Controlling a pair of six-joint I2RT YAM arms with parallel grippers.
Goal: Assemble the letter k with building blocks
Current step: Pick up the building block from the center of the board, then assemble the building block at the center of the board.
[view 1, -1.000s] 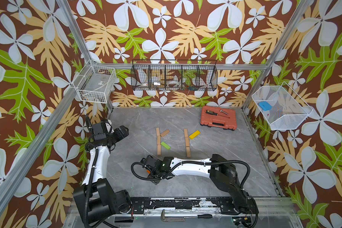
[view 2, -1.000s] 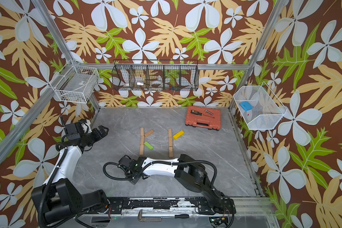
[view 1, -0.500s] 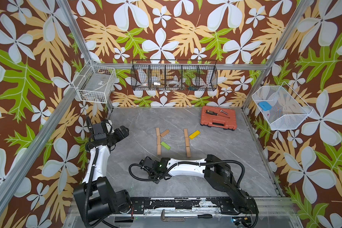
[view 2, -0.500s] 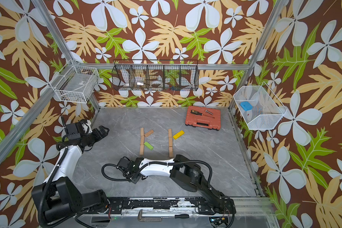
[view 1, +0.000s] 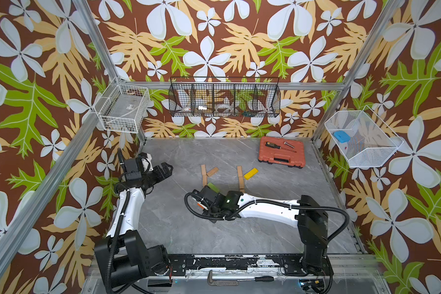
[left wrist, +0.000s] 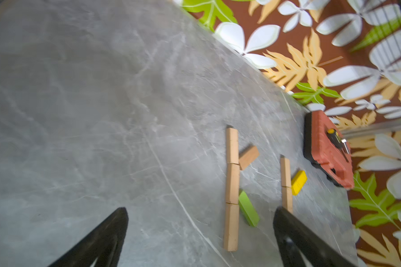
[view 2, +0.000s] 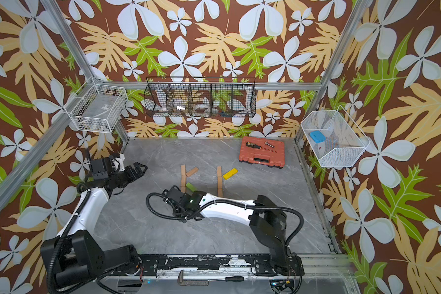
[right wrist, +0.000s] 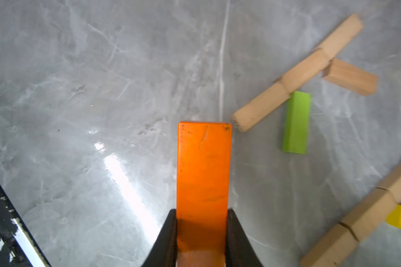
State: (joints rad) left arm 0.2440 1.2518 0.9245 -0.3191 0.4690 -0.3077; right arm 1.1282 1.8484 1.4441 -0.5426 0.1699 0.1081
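R end effector (right wrist: 202, 212) has swung forward, clenched on orange block (right wrist: 203, 166), long axis straight ahead, low over tabletop (right wrist: 79, 92); unfinished k's wood stem (view 1: 240, 178) lies near, ahead-right; L end effector (view 1: 167, 169) released, farther off.

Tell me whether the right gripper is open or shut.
Shut. In the right wrist view the right gripper clamps the orange block, one finger against each long side.

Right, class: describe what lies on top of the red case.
On the case lie a screwdriver and a small metal bit. The lid is shut, so whatever is inside stays hidden.
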